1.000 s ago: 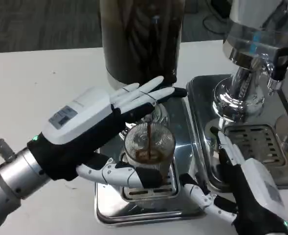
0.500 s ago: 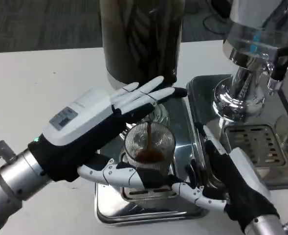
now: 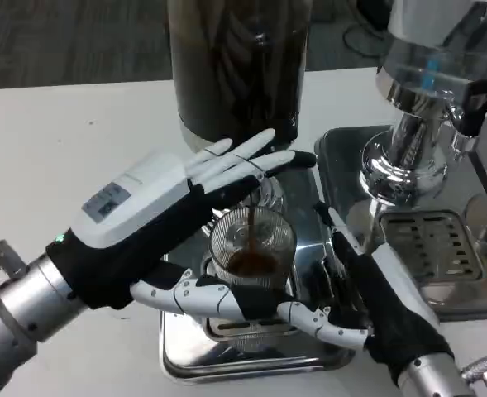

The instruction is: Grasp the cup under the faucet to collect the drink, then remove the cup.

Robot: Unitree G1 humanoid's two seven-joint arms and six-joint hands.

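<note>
A clear ribbed cup [image 3: 252,251] stands on the silver drip tray [image 3: 226,357] under the faucet of the dark drink dispenser [image 3: 238,66]. A thin brown stream falls into it, and dark drink covers its bottom. My left hand [image 3: 148,222] reaches in from the left, its fingers [image 3: 247,157] stretched flat over the cup at the faucet, its thumb lying low in front of the cup. My right hand [image 3: 381,296] sits just right of the cup with fingers spread, its thumb reaching toward the cup's base. I cannot tell whether it touches the glass.
A second dispenser [image 3: 438,74] with a clear tank and a black tap handle stands at the right on its own silver drip tray [image 3: 429,244]. White table [image 3: 69,141] lies open to the left.
My right hand has slid left and forward from the near right corner to beside the cup. The left hand has stayed put, and the drink keeps pouring.
</note>
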